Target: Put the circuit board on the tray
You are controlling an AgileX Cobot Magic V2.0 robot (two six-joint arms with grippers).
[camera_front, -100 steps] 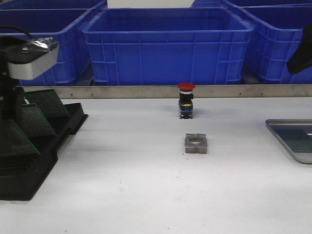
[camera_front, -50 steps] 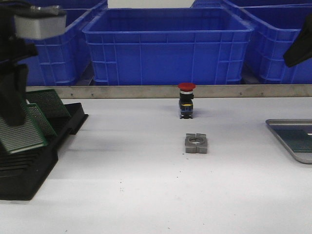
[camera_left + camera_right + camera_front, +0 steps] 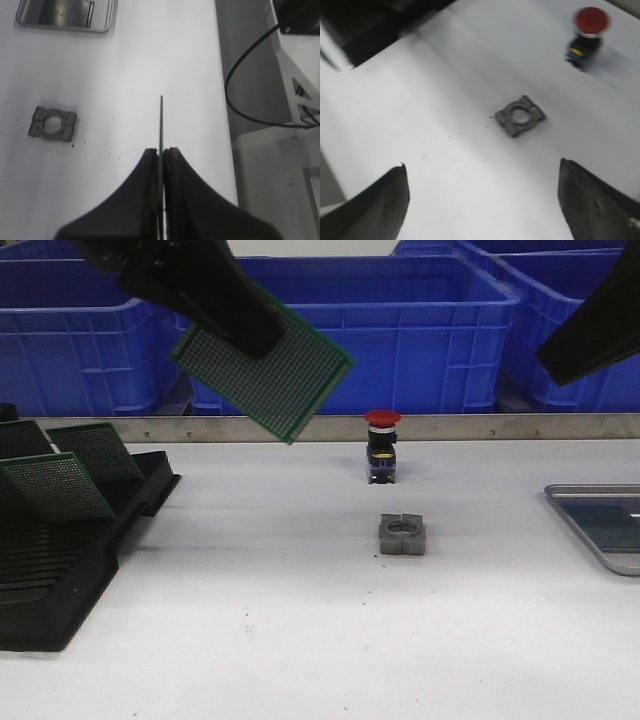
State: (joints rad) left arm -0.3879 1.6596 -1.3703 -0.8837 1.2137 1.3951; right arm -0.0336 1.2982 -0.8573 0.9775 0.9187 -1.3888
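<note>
Left pincer [image 3: 160, 152] clamped on circuit board [image 3: 263, 370], aloft; right pincer [image 3: 482, 192] apart; no legible writing.

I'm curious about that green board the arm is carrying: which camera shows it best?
The front view: the circuit board shows its whole dotted face, tilted, held by the left pincer. The left wrist view shows only its thin edge. The right wrist view misses it.

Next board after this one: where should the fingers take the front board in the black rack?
Take the front board by its raised free top edge, coming from above. It leans tilted in the black rack, lower edge slotted, faces exposed for thin pinching.
</note>
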